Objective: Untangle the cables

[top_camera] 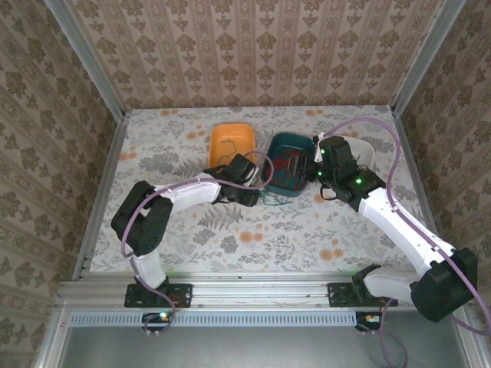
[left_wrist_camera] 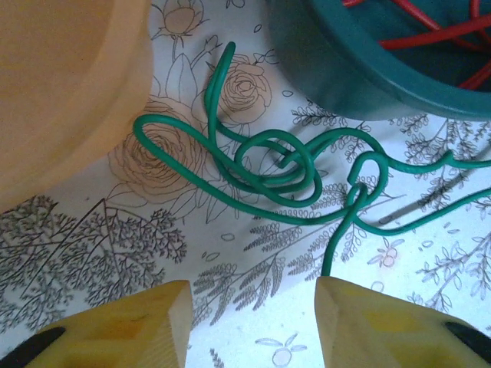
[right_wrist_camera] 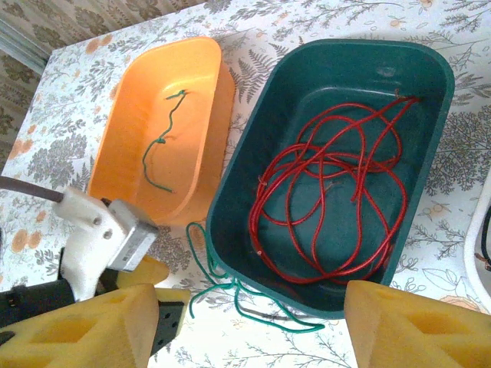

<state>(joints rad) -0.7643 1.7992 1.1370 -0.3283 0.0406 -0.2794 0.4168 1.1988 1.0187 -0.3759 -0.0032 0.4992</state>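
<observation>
— Green cable (left_wrist_camera: 268, 165)?
— Looped loose on the table (left_wrist_camera: 92, 245), between teal tray (left_wrist_camera: 345, 69) and orange tray (left_wrist_camera: 61, 92), just beside the teal one.
— Red cables (right_wrist_camera: 330, 207)?
— Coiled inside the teal tray. Short green piece (right_wrist_camera: 163, 146) in the orange tray.
— Left gripper (left_wrist_camera: 253, 307)?
— Near the green loops, fingers apart, nothing between.
— Right gripper (right_wrist_camera: 253, 307)?
— Over the teal tray's right side, fingers wide, empty.

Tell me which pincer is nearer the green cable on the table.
Left. The left pincer hangs open just above the green cable; the right pincer is farther off, at the teal tray's right edge.
</observation>
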